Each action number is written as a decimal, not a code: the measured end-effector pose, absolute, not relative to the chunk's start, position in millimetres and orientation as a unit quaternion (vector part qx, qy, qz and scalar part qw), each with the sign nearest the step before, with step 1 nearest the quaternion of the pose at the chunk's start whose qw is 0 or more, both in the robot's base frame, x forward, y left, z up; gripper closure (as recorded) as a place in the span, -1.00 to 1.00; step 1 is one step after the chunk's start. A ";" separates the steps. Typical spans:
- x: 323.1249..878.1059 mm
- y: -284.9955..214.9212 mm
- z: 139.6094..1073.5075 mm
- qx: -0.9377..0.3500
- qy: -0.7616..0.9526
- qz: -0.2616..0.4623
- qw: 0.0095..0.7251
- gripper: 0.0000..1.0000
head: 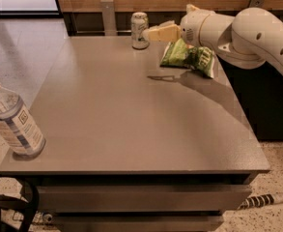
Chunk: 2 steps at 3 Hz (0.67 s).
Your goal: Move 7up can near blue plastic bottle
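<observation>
Just the one camera here. It sits up high off the near edge of the table [131,124], tilted down and facing the far wall. It's close enough that the tabletop fills most of the shot. From the middle of the table, the blue plastic bottle [13,120] is at 8 o'clock, right by the left border. The 7up can [139,30] is at 12, and the gripper [149,34] is just beside it at 1.
</observation>
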<state>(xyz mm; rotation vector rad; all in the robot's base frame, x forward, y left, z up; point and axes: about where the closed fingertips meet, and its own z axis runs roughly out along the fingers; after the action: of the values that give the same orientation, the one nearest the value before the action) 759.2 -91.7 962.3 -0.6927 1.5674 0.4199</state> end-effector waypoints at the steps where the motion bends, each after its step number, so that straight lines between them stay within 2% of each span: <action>1: 784.5 -88.2 958.8 -0.310 0.690 0.190 0.625 -1.00; 2: 814.6 -86.7 945.0 -0.307 0.688 0.203 0.625 -1.00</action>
<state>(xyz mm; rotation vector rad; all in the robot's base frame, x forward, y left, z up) 814.6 -86.7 945.0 -0.7043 1.5791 0.4656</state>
